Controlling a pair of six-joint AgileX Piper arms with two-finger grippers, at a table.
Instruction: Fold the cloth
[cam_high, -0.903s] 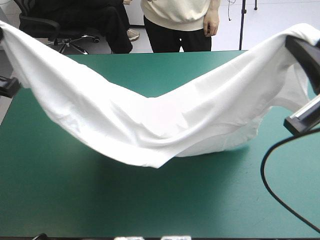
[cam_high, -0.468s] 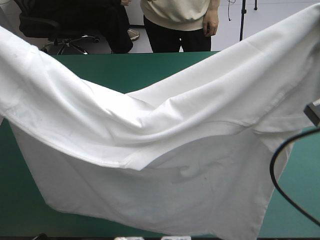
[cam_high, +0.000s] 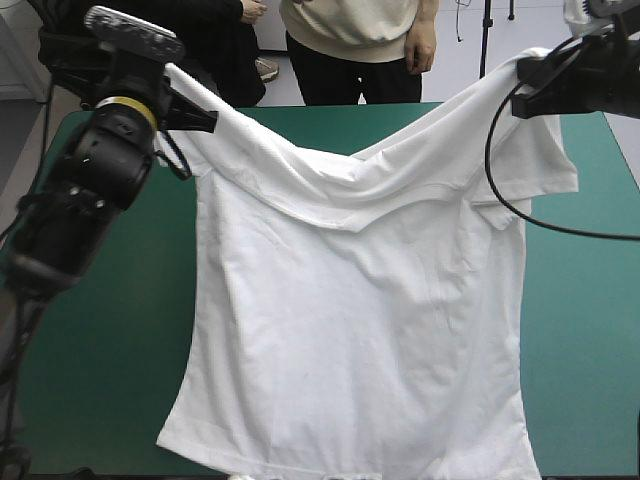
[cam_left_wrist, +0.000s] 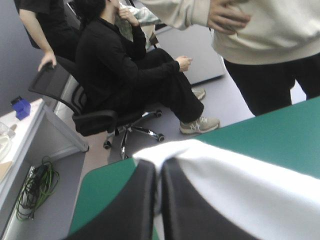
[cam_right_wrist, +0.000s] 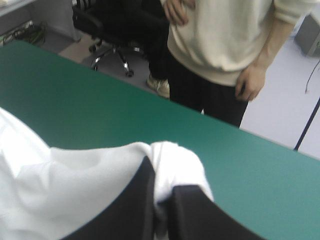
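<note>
The white T-shirt (cam_high: 360, 320) hangs spread between my two raised grippers, its hem draped toward the table's near edge. My left gripper (cam_high: 205, 118) is shut on the T-shirt's left shoulder. In the left wrist view the black fingers (cam_left_wrist: 142, 200) meet with white cloth (cam_left_wrist: 240, 185) pinched between them. My right gripper (cam_high: 522, 92) is shut on the right shoulder. Its fingers (cam_right_wrist: 145, 200) show in the right wrist view, with a fold of the T-shirt (cam_right_wrist: 175, 165) bulging between them. The neckline sags in the middle between the two grips.
The teal-green table (cam_high: 110, 330) shows bare on both sides of the shirt and beyond it toward the far edge (cam_high: 300, 108). A person stands just past the far edge, hands off the table.
Earlier the shirt hung close under the camera as a wide sagging sheet. Both grippers have since carried it away toward the far edge, and it now hangs spread lengthwise with both arms in view.
</note>
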